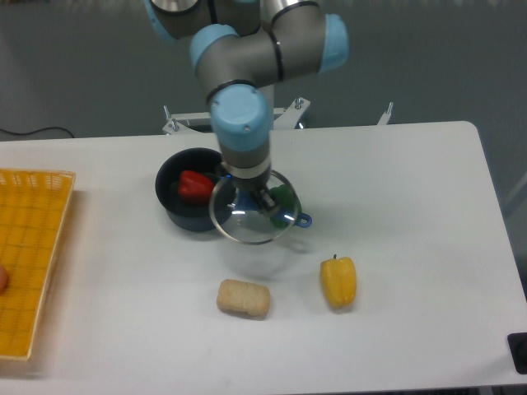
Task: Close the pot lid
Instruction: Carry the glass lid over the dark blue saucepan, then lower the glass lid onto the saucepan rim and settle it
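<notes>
— Bread [244,298] sits nearest us, with a yellow pepper [338,282] to its right. See the lid?

— Yes, the lid [251,210] hangs above the table [412,206], level, clamped at its knob by the gripper [247,196], overlapping the pot's right edge.

— And the pot [194,200]?

— Just behind and left, uncovered, a red pepper [195,186] inside. A basket [31,255] lies far left.

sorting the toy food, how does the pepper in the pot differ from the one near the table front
The red pepper lies inside the pot; the yellow pepper lies on the bare table. The red one sits beside the held lid, the yellow one well clear of it. Both look like small toy peppers.
</notes>
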{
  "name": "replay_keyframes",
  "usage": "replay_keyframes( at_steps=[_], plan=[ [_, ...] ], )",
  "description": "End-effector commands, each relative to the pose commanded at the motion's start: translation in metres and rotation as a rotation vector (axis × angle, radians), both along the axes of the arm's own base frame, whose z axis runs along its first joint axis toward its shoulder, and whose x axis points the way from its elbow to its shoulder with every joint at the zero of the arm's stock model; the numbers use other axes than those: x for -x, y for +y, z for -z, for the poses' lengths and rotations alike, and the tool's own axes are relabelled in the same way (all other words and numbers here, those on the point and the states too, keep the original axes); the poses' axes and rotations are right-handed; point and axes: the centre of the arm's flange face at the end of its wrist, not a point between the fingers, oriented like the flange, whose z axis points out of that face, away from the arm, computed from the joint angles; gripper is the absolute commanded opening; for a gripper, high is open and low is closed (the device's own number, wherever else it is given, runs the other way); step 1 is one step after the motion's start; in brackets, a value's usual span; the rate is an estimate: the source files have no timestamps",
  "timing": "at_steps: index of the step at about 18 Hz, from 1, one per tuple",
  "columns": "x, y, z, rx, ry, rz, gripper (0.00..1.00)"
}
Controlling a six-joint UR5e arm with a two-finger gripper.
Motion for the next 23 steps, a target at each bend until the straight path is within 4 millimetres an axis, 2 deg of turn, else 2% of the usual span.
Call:
replay_keyframes(
  at_steps=[4,9,18,23],
  plan=[
    [-0.027,0.004,0.009,0.009,-0.003,0.005,0.37],
    [-0.053,-0.001,0.014,0.017,-0.007,0.013,0.37],
    [-0.072,-0.016,0.013,0.02,-0.007,0.017,0.37],
    [-0.085,-0.017,0.021,0.038,-0.017,0.033,0.37]
  ],
)
